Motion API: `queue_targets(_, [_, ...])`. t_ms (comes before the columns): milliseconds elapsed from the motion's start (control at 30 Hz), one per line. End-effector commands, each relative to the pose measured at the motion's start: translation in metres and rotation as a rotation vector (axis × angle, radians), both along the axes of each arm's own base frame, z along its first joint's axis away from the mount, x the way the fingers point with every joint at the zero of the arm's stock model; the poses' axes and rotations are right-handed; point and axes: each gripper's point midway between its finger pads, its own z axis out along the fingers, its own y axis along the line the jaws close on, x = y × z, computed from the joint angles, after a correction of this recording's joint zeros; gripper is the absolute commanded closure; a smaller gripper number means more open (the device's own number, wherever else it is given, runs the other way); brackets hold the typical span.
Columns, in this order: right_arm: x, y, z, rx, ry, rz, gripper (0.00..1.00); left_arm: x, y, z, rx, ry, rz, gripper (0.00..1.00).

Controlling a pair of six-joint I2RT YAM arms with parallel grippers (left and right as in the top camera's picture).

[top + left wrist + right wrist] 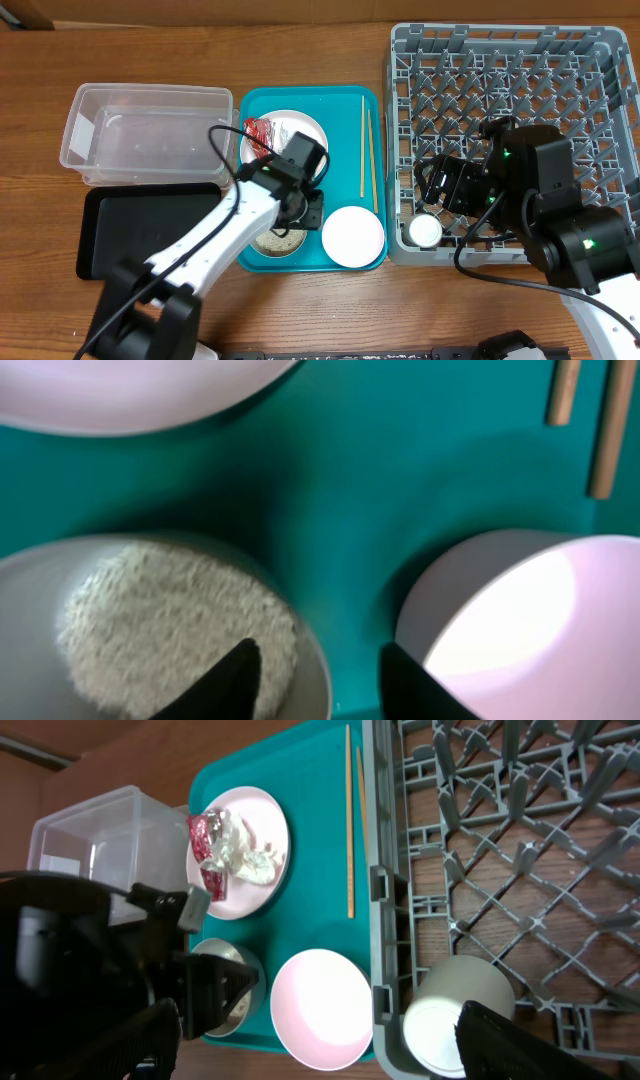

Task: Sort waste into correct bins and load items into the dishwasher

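Note:
My left gripper [303, 212] [320, 682] is open, its fingers straddling the right rim of the grey-white bowl [280, 241] [310, 650] that holds rice [170, 610]. The pink bowl [352, 237] [520, 620] sits just to its right on the teal tray. The white plate [300, 125] [262, 820] carries the red wrapper [262, 133] [207, 832] and the tissue [247, 863]. Two chopsticks [365, 145] [350, 820] lie on the tray's right side. My right gripper [437, 198] [320, 1045] is open and empty above the white cup [424, 231] [455, 1010], which lies in the rack [510, 110] [500, 820].
The teal tray [345, 110] [400, 480] lies between the bins and the rack. The clear tub [145, 135] [100, 835] stands at the left, with the black tray [140, 235] in front of it. The left arm crosses the tray's front left.

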Motion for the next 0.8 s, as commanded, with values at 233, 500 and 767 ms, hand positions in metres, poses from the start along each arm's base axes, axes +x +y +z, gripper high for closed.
queue_targets(233, [-0.001,0.001,0.005,0.002,-0.003,0.012,0.11,0.004,-0.001,-0.018,0.067,0.012,-0.003,0.96])
queue_targets(500, [-0.001,0.001,0.005,-0.003,-0.006,0.017,0.11,0.008,0.003,0.060,0.055,-0.036,0.009,0.96])
queue_targets(767, [-0.001,0.001,0.005,-0.003,-0.005,0.017,0.11,0.002,0.058,0.116,-0.054,-0.021,0.163,0.96])
